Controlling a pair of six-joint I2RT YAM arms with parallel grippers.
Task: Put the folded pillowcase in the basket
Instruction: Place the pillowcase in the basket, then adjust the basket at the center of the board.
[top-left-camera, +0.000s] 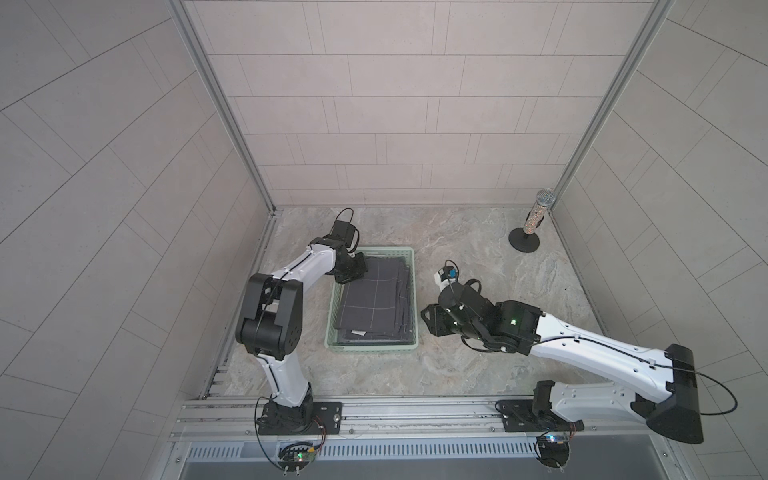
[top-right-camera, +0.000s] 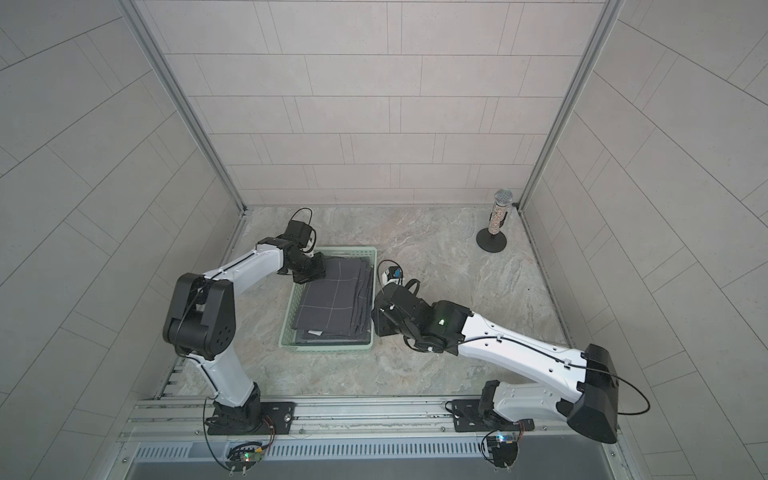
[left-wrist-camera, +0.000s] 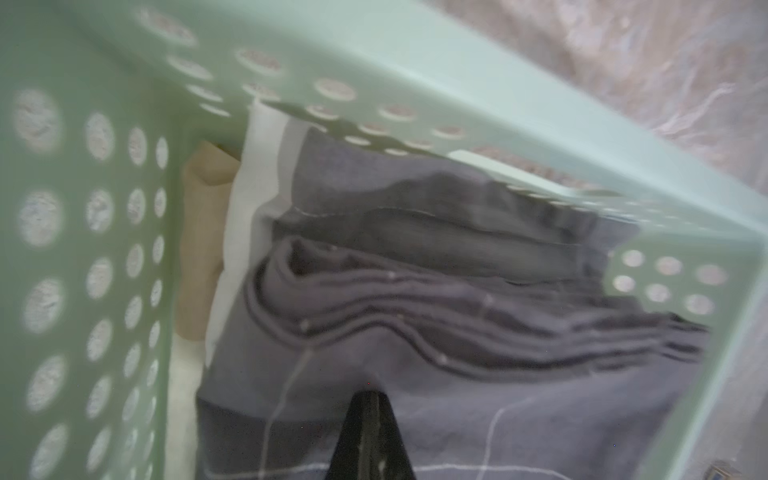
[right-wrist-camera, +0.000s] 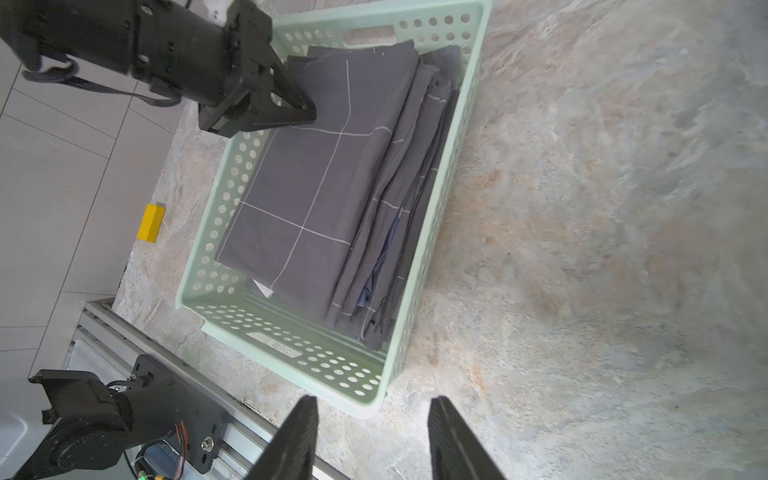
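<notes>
Apparently settling folded grey white-gridded pillowcase in mint-green perforated plastic basket, with left gripper closed at its corner, right gripper open, empty. Next: lift away without dragging cloth.

In both top views the left hand blocks the basket's upper-left corner. The worktop above the basket lies bare; a stand occupies the upper-right corner.

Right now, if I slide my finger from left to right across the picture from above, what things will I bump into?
left arm's black elbow → mint-green basket with the folded pillowcase inside → right claw → glittery microphone on its round black base.
</notes>
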